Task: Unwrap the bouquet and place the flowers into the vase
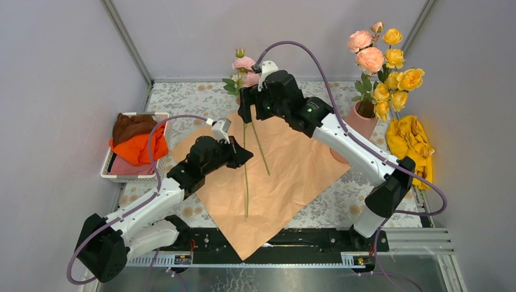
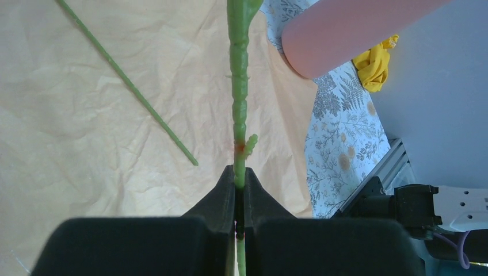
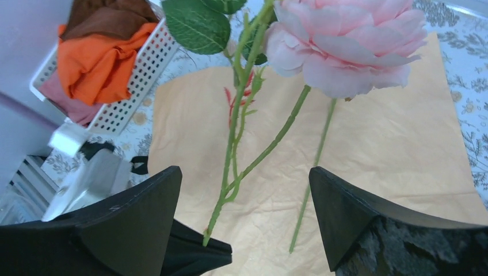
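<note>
so the left end effector (image 2: 240, 190) is pinched tight on a green stem (image 2: 239, 86). The right end effector (image 3: 244, 172) is gaping wide, seemingly touching nothing, with a full-petalled pink rose (image 3: 345, 46) just past it.

Left arm (image 1: 152, 204) reaches forward, well above the table centre. Left gripper (image 2: 240, 175) is clamped tight on a flower stem (image 2: 238, 86). Right arm (image 1: 353, 143) stretches far forward and leftward. Right gripper (image 3: 244, 184) points mostly forward, jaws spread wide, gripping nothing.

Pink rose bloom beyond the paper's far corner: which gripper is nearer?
Right. The right gripper hangs just short of the pink rose bloom, jaws open; the left gripper is farther back, jaws shut on a stem.
</note>
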`<state>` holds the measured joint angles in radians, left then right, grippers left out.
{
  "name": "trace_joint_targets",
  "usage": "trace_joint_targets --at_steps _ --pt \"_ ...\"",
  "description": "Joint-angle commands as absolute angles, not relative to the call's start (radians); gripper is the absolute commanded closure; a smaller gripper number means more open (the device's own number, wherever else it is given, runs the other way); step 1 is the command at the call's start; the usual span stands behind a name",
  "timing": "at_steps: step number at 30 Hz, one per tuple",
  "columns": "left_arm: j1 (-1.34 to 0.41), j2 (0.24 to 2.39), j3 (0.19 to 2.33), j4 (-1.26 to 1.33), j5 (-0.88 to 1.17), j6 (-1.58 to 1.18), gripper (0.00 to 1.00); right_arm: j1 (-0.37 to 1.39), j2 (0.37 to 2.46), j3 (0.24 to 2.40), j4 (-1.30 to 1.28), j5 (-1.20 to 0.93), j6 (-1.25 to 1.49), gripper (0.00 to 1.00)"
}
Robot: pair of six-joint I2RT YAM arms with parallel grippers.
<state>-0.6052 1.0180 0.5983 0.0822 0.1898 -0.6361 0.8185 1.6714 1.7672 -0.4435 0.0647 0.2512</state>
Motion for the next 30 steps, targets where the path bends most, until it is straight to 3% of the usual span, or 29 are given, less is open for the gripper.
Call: trace_joint_targets --at_steps 1,9,15,23,30 --pt "-0.651 1.007 0.647 0.073 0.11 -0.586 1.0 0.8 1.698 1.841 -0.461 0.037 0.246 0.11" --pt "-0.724 1.022 0.662 0.067 0.069 -0.581 1.0 0.775 1.758 1.915 -0.488 0.037 0.235 0.13" --pt "-0.777 1.024 0.674 0.05 0.021 -0.574 1.0 0.753 1.801 1.966 -0.522 0.006 0.235 0.28" --pt "-0.812 1.026 0.695 0.036 -0.021 -0.563 1.0 0.742 1.77 1.887 -0.497 0.017 0.245 0.3" --pt "-0.829 1.032 0.695 0.036 -0.04 -0.567 1.0 0.735 1.76 1.889 -0.499 0.003 0.238 0.48"
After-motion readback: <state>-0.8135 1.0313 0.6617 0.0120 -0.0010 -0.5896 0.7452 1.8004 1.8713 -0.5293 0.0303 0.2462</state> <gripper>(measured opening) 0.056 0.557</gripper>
